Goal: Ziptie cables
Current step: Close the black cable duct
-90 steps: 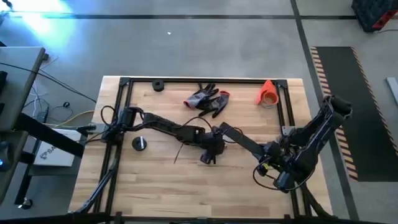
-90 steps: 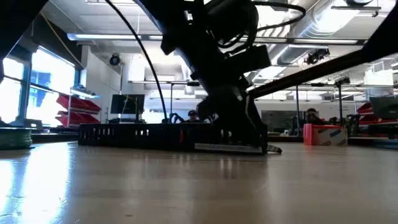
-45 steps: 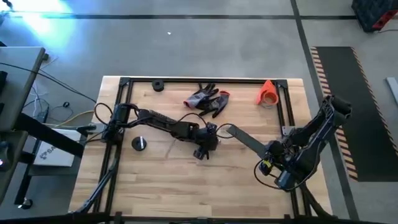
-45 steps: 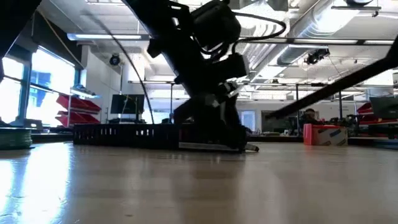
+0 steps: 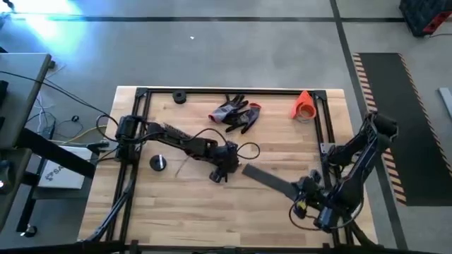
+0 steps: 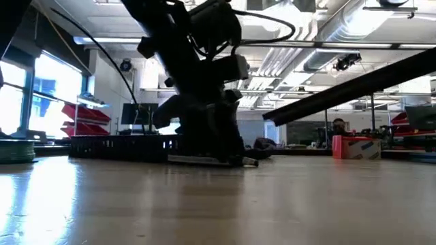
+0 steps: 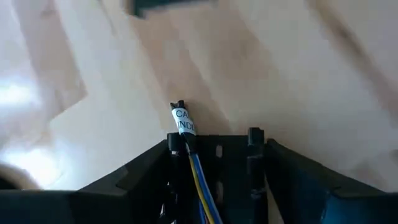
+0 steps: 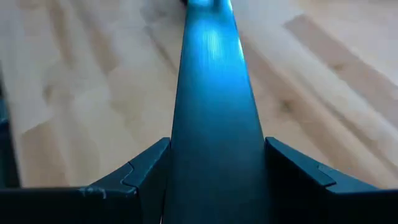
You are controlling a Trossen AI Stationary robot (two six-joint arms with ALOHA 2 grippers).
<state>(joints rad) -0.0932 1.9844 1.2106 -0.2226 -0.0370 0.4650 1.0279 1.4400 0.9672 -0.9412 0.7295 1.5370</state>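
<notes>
- High view: our left tool has slid left across the worktop, closed on the cables.
- Our right tool pulled back, clamping a flat black strip.

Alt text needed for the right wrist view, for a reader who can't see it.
A long flat black strip runs straight out from between the right gripper's two dark fingers, which are shut on it, over the pale wooden table. The strip's far end leaves the picture, and no cables show in this view.
</notes>
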